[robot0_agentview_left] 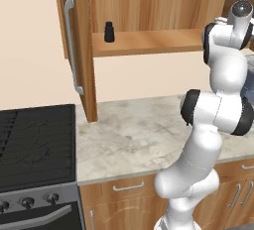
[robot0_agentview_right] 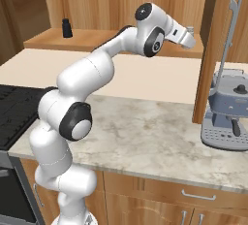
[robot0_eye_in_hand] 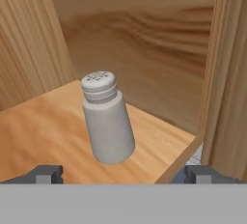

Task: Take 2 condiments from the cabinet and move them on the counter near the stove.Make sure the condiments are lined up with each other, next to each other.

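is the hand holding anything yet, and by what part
Nothing is held: the hand is open, with the grey shaker standing ahead between its fingers, untouched.

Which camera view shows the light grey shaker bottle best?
The hand view: the light grey shaker stands upright on the cabinet shelf, whole and close, between the open fingertips. In the right base view just its cap peeks past the hand. In the left base view I cannot find it.

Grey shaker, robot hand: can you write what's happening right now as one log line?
stage: reaching into cabinet | gripper: open, nothing held | grey shaker: on shelf, ahead between fingertips | black shaker: on shelf | counter: no shakers
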Controlling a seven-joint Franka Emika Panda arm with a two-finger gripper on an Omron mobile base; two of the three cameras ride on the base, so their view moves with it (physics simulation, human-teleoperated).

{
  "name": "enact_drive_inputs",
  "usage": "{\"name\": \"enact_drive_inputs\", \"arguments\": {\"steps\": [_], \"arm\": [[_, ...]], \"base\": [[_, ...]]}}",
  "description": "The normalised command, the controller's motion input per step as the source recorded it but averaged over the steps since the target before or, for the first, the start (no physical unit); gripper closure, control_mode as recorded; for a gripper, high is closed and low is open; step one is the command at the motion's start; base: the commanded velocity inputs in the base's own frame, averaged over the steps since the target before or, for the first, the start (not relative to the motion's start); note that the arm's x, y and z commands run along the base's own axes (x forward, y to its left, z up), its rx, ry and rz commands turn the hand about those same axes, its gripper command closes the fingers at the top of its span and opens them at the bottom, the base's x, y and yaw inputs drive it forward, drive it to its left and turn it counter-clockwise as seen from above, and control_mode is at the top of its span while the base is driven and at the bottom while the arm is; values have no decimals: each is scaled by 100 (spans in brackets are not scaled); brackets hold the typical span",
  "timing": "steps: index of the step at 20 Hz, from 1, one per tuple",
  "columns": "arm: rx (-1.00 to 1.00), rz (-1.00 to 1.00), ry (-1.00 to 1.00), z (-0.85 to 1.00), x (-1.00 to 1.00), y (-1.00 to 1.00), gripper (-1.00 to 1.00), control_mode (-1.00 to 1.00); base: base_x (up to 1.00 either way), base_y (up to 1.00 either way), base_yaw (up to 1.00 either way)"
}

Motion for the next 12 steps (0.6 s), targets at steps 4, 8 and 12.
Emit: {"name": "enact_drive_inputs", "arguments": {"steps": [4,8,12], "arm": [[0,0,0,-2,14,-12,-100,-100],[0,0,0,-10,15,-6,-100,-100],[0,0,0,-11,15,-3,-100,-100]], "base": [[0,0,0],[0,0,0],[0,0,0]]}}
